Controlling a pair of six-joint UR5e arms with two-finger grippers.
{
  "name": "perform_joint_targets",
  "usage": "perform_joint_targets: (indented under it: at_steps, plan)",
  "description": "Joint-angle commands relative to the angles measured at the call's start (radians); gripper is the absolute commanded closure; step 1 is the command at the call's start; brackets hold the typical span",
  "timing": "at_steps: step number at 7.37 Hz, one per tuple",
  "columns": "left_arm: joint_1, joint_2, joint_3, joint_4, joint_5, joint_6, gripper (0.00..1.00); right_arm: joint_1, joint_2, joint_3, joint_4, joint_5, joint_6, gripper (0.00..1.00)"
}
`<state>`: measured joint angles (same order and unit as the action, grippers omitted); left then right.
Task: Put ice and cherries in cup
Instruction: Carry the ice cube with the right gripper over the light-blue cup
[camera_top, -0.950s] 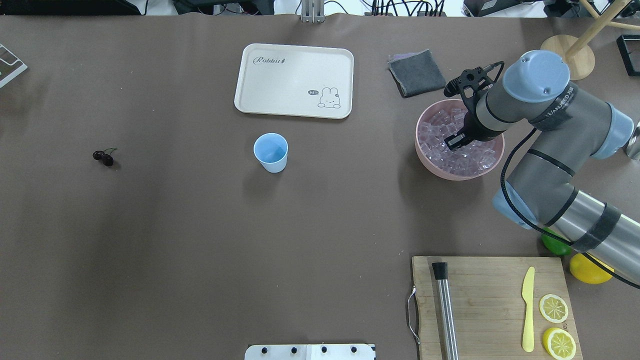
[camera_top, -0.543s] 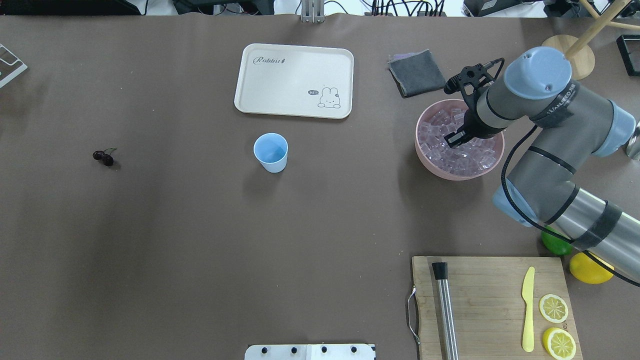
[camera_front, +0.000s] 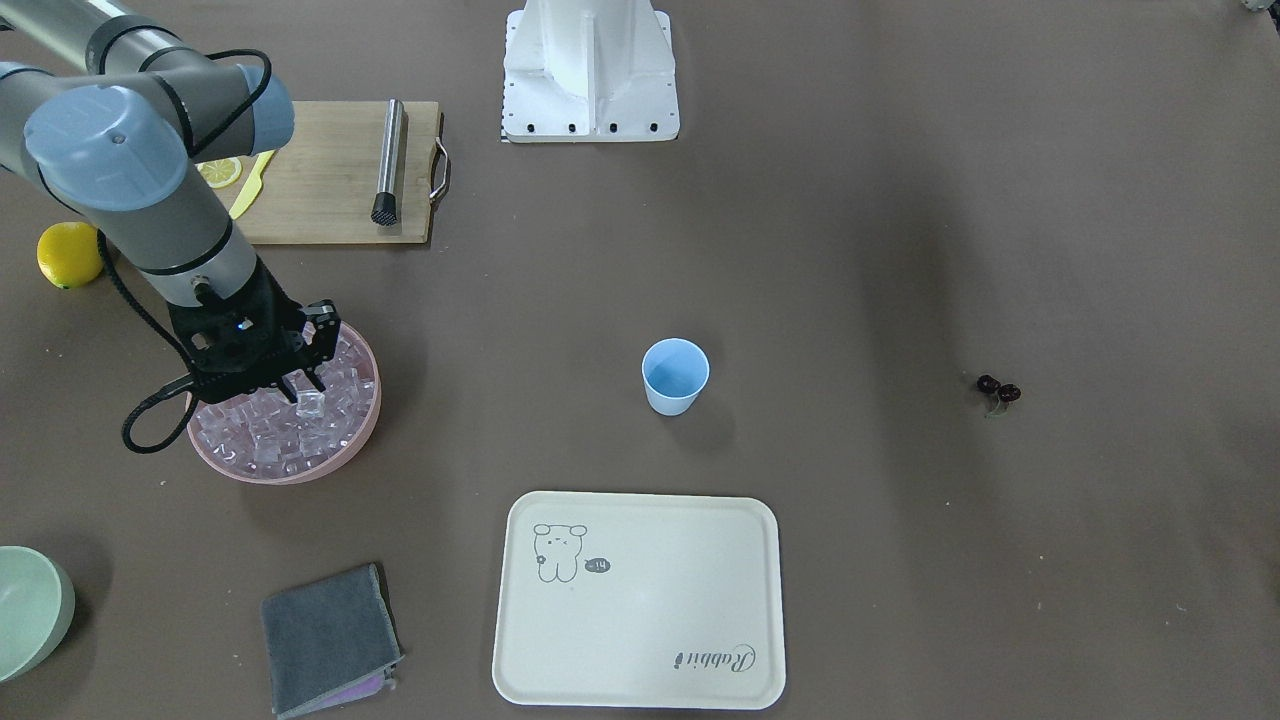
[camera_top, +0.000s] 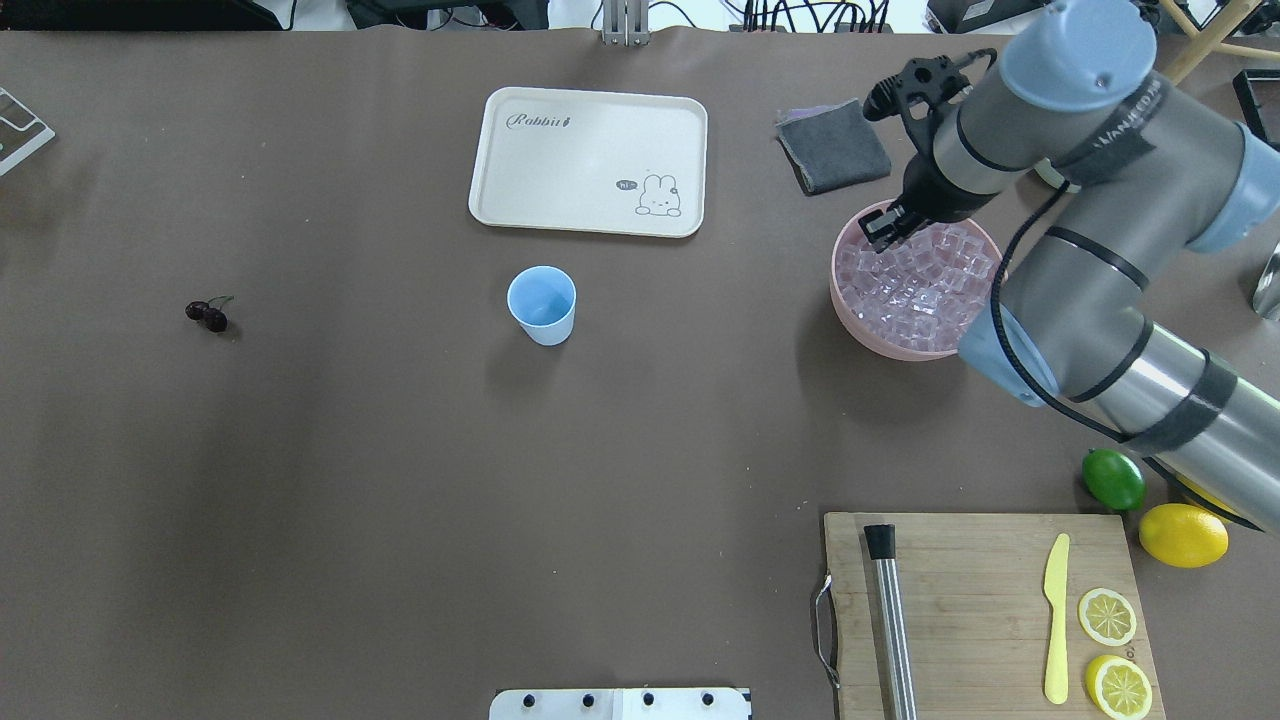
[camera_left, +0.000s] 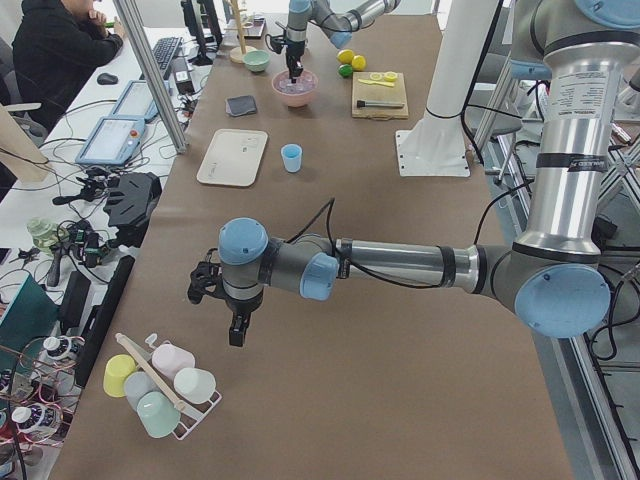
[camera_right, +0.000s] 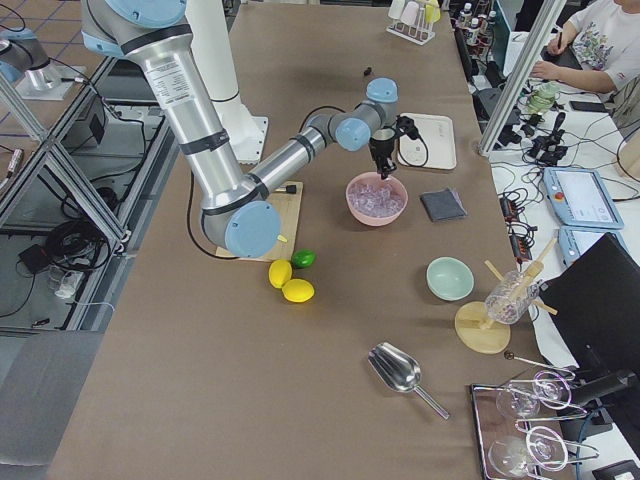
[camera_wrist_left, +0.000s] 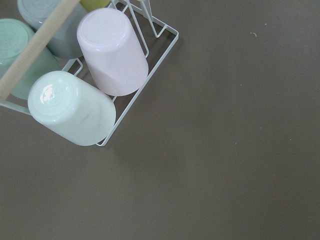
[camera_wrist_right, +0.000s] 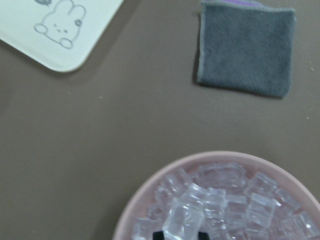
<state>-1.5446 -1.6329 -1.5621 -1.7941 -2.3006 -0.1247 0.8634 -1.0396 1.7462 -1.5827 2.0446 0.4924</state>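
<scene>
right gripper (camera_front: 308, 392) points down at 2 o'clock in the overhead view, pinching one ice cube (camera_front: 311, 403); left gripper (camera_left: 236, 335) hangs fingers-down too

**Work surface.** One long table (camera_top: 400, 480) is covered edge to edge in a matte brown sheet. The sheet shows faint creases and broad, soft darker bands.

**Lighting.** Illumination is even and diffuse, coming from above. Shadows on the sheet are weak, with blurred edges.

**Frame.** Aluminium profile posts (camera_left: 150, 75) stand along the table's long edge on the operators' side.

**Operator desk.** A white desk (camera_right: 600, 140) runs parallel to the table, just beyond the posts. It carries screens, keyboards and loose cables.

**Floor.** The floor (camera_right: 35, 20) appears to be brown tile at one end of the table and grey elsewhere, but detail is poor.
</scene>
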Motion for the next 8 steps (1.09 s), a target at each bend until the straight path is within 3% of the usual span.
perform_joint_targets:
  at_steps: [1,3,5,6,8]
  plan:
    - [0.0,-0.005,-0.003,-0.022,0.0,-0.004,0.02,-0.09,0.22,-0.01,-0.19,-0.036,0.135,1.0]
    - [0.001,-0.008,-0.001,-0.024,0.003,-0.003,0.02,-0.232,0.372,-0.103,-0.136,-0.156,0.312,1.0]
    - [0.001,-0.01,-0.01,-0.025,0.0,-0.004,0.02,-0.305,0.618,-0.483,0.002,-0.249,0.4,1.0]
    - [0.007,-0.015,-0.009,-0.025,0.003,-0.004,0.02,-0.32,0.627,-0.522,0.063,-0.267,0.403,1.0]
    - [0.009,-0.022,-0.007,-0.024,0.004,-0.006,0.02,-0.345,0.618,-0.551,0.067,-0.296,0.396,1.0]
